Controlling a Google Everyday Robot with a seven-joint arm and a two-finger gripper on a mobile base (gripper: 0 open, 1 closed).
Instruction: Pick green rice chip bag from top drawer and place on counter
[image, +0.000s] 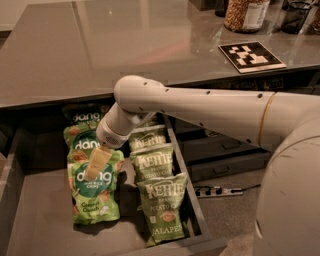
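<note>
While the gripper (97, 163) is set against the green rice chip bag (97, 200), lying at lower left in the top drawer (35, 220), its open-or-closed state cannot be told, and the overlapping upper dang bag (80, 144) could be dragged along.

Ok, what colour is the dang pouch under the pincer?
Bright green dang pouch with a dark teal circle; the cream pincer is at its top. Camera view.

End effector (97, 162) low in the top drawer (35, 220) — over the green rice chip bag (97, 197), beside Kettle bags (162, 210)
</note>
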